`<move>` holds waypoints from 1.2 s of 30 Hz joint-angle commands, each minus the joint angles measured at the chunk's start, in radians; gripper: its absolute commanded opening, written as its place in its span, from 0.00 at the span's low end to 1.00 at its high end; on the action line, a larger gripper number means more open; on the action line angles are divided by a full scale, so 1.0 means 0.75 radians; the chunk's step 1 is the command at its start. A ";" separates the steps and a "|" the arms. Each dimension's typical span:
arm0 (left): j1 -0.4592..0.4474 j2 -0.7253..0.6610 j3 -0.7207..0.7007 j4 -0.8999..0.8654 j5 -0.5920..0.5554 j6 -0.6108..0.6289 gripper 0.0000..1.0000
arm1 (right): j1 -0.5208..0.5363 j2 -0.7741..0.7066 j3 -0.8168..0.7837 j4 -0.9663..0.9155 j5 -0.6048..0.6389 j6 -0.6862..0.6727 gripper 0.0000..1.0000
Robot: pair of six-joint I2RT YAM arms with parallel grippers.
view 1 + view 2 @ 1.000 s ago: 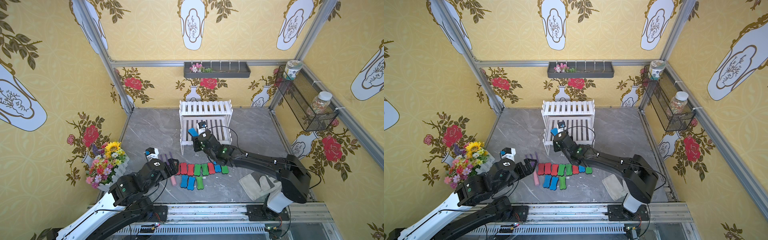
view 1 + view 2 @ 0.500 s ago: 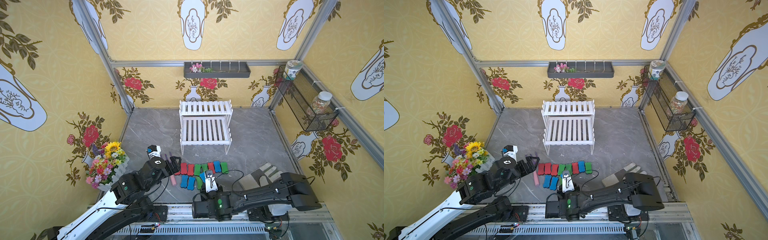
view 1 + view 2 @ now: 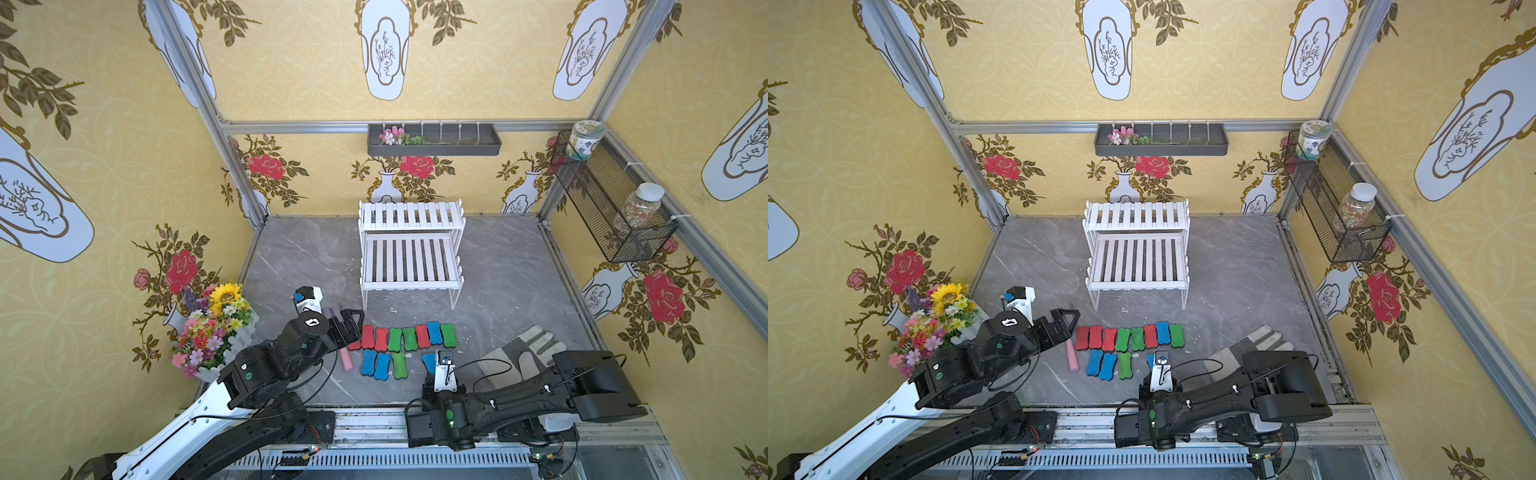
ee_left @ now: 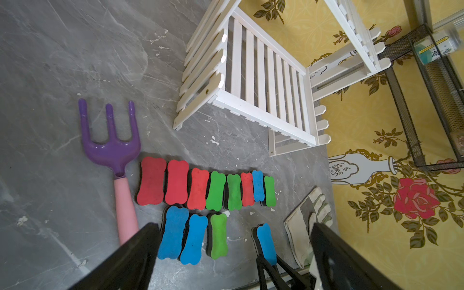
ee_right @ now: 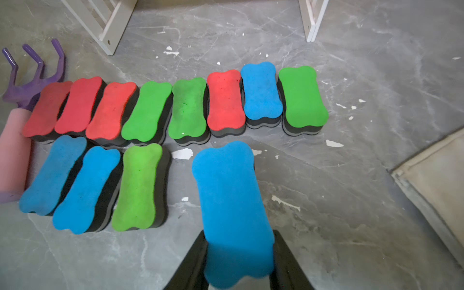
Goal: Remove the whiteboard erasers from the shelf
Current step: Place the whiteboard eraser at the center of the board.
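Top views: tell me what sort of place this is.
Most likely a staged robot test cell, not a real room: printed floral wallpaper panels on an aluminium frame, a left arm and right arm mounted on a front rail, and props such as the white shelf and erasers.

White two-tier slatted shelf (image 3: pixel 411 262): upright on thin legs at back-centre of the grey marbled bench (image 3: pixel 299 266), upper tier behind lower.

Twelve bone-shaped foam whiteboard erasers (image 3: pixel 1123 339): coloured tops up, dark undersides down, in front of the shelf and apart from it.
- Back row, eight packed side by side, from the robot's left: red, red, red, green, green, red, blue, green.
- Front row: blue, blue, green.
- Twelfth, a blue eraser (image 5: pixel 233 200): past a gap beside the front green one, near end pinched in the right tool (image 5: pixel 238 253). Bench contact not discernible.
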 commanded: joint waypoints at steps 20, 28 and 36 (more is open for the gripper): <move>0.002 -0.028 -0.018 0.017 0.000 0.012 1.00 | -0.110 0.177 0.052 0.356 -0.155 -0.279 0.40; 0.002 -0.036 -0.024 0.013 0.009 0.013 0.99 | -0.170 0.213 0.058 0.410 -0.153 -0.331 0.42; 0.002 -0.035 -0.038 0.015 0.017 0.010 0.99 | -0.202 0.240 0.078 0.473 -0.158 -0.391 0.53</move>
